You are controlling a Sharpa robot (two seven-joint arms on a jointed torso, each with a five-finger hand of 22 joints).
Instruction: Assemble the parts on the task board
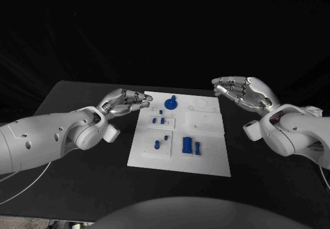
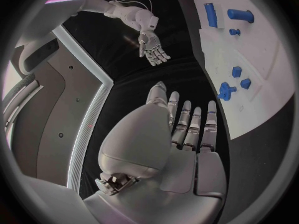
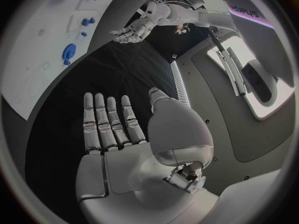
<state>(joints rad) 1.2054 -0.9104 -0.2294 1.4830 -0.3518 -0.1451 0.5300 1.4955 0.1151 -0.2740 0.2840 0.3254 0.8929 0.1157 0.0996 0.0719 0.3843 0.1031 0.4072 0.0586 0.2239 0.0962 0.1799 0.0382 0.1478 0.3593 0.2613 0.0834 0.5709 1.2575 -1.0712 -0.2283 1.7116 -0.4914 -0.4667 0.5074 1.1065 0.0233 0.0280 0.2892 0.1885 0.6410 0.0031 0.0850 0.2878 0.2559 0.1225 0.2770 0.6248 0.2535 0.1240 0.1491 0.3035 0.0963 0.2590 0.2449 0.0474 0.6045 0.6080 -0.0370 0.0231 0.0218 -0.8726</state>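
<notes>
The white task board (image 1: 210, 160) lies in the middle of the black table. On it are blue parts: a round piece (image 1: 171, 103) at the far end, small pegs (image 1: 159, 120) in the middle, and a thick cylinder (image 1: 187, 144) with a thinner one (image 1: 198, 148) nearer me. My left hand (image 1: 127, 102) hovers off the board's far left edge, holding nothing. My right hand (image 1: 242, 93) hovers off the far right corner, also holding nothing. In the wrist views, the fingers of the left hand (image 2: 181, 134) and the right hand (image 3: 118, 129) are stretched out and apart.
Black table (image 1: 76, 171) surrounds the board on all sides. Bare white recesses (image 1: 205, 121) sit on the board's right half. In the left wrist view the board (image 2: 268, 50) runs beside my fingers, with the round piece (image 2: 225, 90) closest.
</notes>
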